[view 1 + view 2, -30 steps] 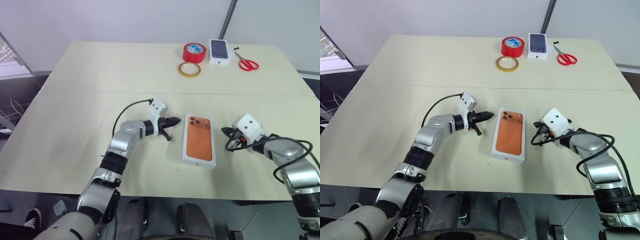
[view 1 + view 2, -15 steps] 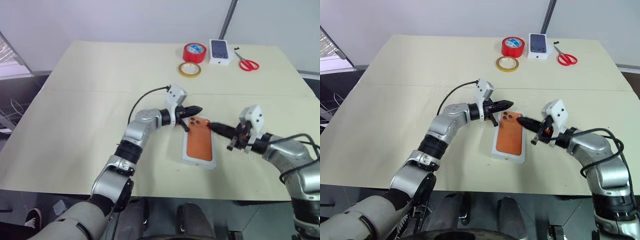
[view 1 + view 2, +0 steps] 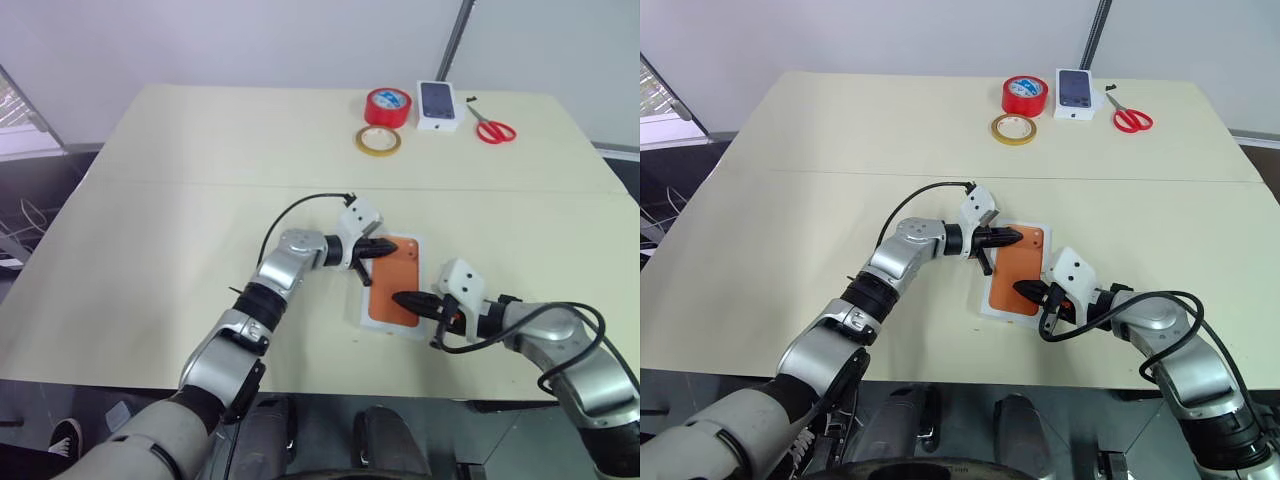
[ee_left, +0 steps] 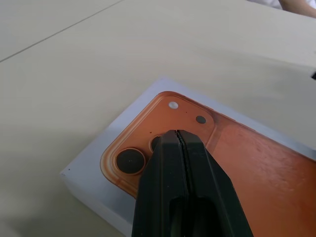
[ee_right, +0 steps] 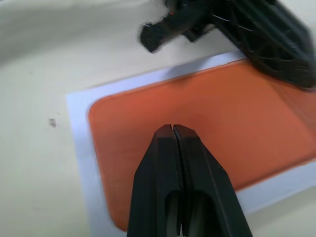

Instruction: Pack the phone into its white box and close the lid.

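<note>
Near the table's [image 3: 150,200] front edge, centre, we are seeing the lid [image 3: 392,285] lying flat, its printed orange phone picture facing up, white border showing all round. It is sitting on the white box, w/ the lid covering it, so we cannot see the tray or the phone itself.

L gripper [image 3: 396,243] is reaching in from the left, fingers pressed together, nothing between them. Its tips are hovering over the lid's far end, above the printed camera cluster; L wrist view is showing the closed tip [image 4: 178,134] right over the lens circles. Contact w/ the lid: cannot tell.

R gripper [image 3: 397,298] is coming in from the right near the front edge, fingers also pressed together and gripping nothing. Its tips are sitting over the lid's near half; R wrist view is showing them [image 5: 172,129] over the plain orange area, w/ the L gripper visible beyond at the far end. The two grippers are pointing toward each other across the lid, apart.

At the far edge, well apart from the lid, we are noting: red tape roll [image 3: 388,105], tan tape roll [image 3: 379,140] just in front of it, small white box w/ dark phone picture [image 3: 439,104], red scissors [image 3: 492,125].
</note>
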